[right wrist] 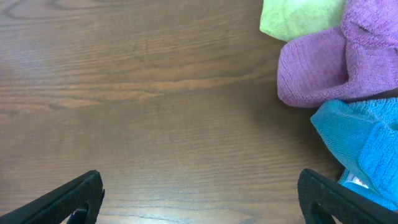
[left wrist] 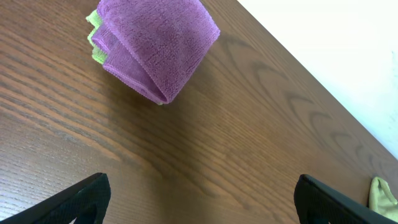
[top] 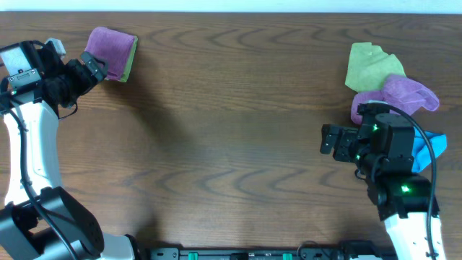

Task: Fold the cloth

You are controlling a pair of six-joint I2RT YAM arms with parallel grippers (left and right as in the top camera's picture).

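The cloth (top: 108, 48) lies folded on a green cloth (left wrist: 94, 50) at the far left corner of the counter (top: 231, 130), looking done, so the left claw (top: 99, 70) sits just beside it, wide apart and empty, while the right claw (top: 326, 141), also apart, sits by the other cloths (top: 393, 90).

No readable text, brand, number or sign in any view. Small pale tag (right wrist: 354, 181) at edge of blue cloth (right wrist: 367, 137), too blurred to read.
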